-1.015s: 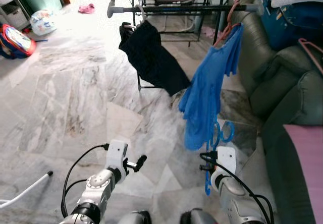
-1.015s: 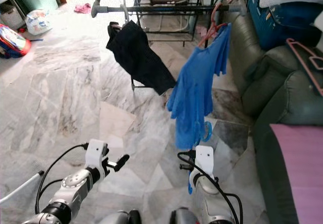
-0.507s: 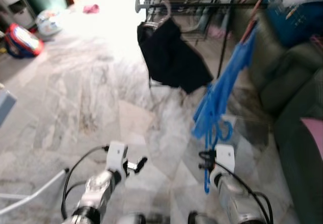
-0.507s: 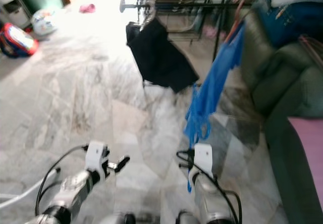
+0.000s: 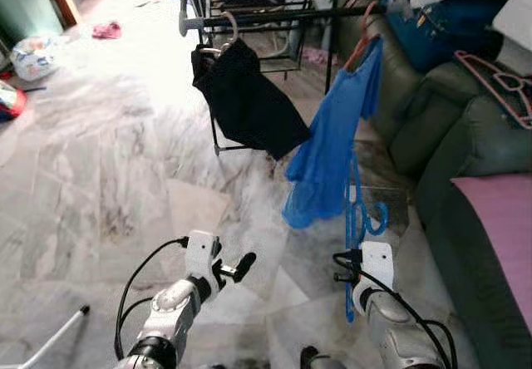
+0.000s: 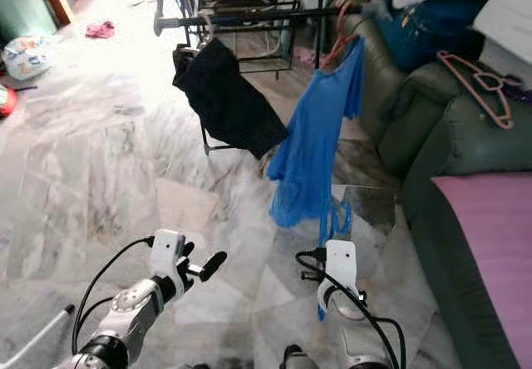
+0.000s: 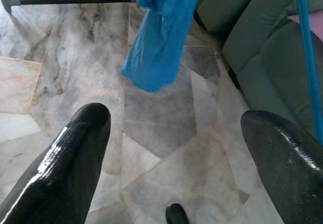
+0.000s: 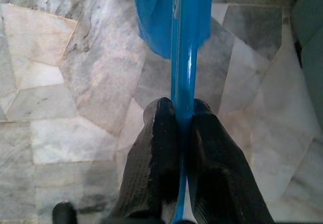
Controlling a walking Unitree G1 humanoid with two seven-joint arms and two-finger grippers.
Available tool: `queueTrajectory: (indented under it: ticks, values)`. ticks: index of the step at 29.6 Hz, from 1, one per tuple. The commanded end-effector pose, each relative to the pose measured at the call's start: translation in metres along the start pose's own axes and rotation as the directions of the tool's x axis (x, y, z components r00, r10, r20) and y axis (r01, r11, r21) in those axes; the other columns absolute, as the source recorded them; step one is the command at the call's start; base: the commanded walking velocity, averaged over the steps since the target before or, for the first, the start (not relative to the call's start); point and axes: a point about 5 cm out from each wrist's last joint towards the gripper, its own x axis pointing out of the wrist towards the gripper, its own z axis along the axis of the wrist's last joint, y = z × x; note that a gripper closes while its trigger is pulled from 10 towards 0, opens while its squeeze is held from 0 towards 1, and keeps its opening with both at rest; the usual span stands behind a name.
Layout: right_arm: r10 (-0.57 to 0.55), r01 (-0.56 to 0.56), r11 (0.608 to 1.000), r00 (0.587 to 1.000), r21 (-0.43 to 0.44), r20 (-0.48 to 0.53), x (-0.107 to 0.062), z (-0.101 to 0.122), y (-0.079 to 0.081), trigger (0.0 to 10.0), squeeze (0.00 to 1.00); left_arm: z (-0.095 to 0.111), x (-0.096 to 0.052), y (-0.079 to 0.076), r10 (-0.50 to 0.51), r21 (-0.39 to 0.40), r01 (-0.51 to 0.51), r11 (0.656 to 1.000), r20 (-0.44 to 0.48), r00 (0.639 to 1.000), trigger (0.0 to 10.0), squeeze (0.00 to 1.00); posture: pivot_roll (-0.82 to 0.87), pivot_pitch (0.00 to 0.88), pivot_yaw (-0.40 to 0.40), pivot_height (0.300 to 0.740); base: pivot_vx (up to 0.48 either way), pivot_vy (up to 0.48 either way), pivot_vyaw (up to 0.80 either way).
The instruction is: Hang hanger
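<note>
Approach stage of the hanging task, with the hanger in hand but not yet at the rail. Nearest the camera, the right gripper point(image 8: 182, 128) has its two black fingers pressed together on the blue hanger point(image 5: 352, 219), which stands roughly upright from the grip. The left gripper point(image 7: 176, 128) is spread wide and holds nothing, hovering over the marble floor point(image 5: 108, 161). Beyond them, a blue shirt point(image 5: 332, 149) and a black garment point(image 5: 249, 103) hang from the drying rack point(image 5: 274, 16); a green sofa point(image 5: 449, 136) stands at the right. Judged next: raise the hanger and bring its hook over a free stretch of rail, between or beside the two garments.
</note>
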Motion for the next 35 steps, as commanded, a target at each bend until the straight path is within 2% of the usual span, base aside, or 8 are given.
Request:
queueTrajectory:
  ticks: [1,15,20,29,35]
  values:
    - [0.002,-0.002,1.0,1.0,-0.013,0.011,-0.001,0.002,0.002,10.0,0.0,-0.003,-0.004,0.003,0.009,-0.001,-0.009,1.0,-0.009,1.0,10.0,0.0,-0.04,0.203,0.027,0.74,0.352,0.0,0.0]
    - [0.002,0.005,0.995,0.997,-0.102,0.072,-0.003,0.012,0.002,10.0,0.0,-0.006,-0.004,0.001,-0.001,-0.001,0.001,1.0,-0.015,1.0,10.0,0.0,-0.04,0.205,0.023,0.74,0.394,0.0,0.0]
    - [0.014,0.002,0.987,0.995,-0.159,0.096,-0.004,0.016,0.004,10.0,0.0,-0.007,-0.003,0.001,0.017,0.006,-0.017,1.0,-0.028,0.999,10.0,0.0,-0.05,0.208,0.02,0.74,0.367,0.0,0.0]
    - [0.027,-0.01,0.985,0.995,-0.17,0.094,-0.005,0.017,0.004,10.0,0.0,-0.009,-0.004,0.0,0.015,0.009,-0.015,1.0,-0.026,1.0,10.0,0.0,-0.05,0.208,0.017,0.74,0.0,0.0,0.0]
    - [0.141,-0.119,0.974,0.984,-0.194,0.105,-0.006,0.023,0.014,10.0,0.0,-0.011,-0.004,0.0,0.02,0.015,-0.019,1.0,-0.037,0.999,10.0,0.0,-0.05,0.207,0.018,0.74,0.0,0.0,0.0]
